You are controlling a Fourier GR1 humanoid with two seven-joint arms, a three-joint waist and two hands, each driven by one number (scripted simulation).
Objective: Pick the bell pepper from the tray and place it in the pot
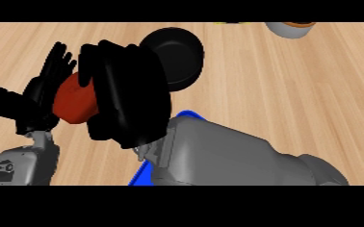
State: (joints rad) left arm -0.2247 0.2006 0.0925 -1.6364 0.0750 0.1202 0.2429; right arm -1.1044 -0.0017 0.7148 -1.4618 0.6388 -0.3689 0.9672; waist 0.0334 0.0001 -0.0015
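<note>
Fingers (pixel 90 67) of the right hand (pixel 135 98) curl over the red bell pepper (pixel 73 101), holding it against the palm, outside the pot. Just past the fingertips stands the left hand (pixel 48 79), its fingers straight and spread. Behind the knuckles lies the black pot (pixel 179 53); under the wrist shows the blue tray (pixel 140 177).

One table (pixel 284 86) bears one red bell pepper (pixel 73 103), one black pot (pixel 177 57) and one blue tray (pixel 142 175), seen only in part. Two black hands show: the left hand (pixel 43 91) and the right hand (pixel 131 96). At the far edge, one pale vessel (pixel 290 28) and one yellow-green object (pixel 233 23), both cut off.
</note>
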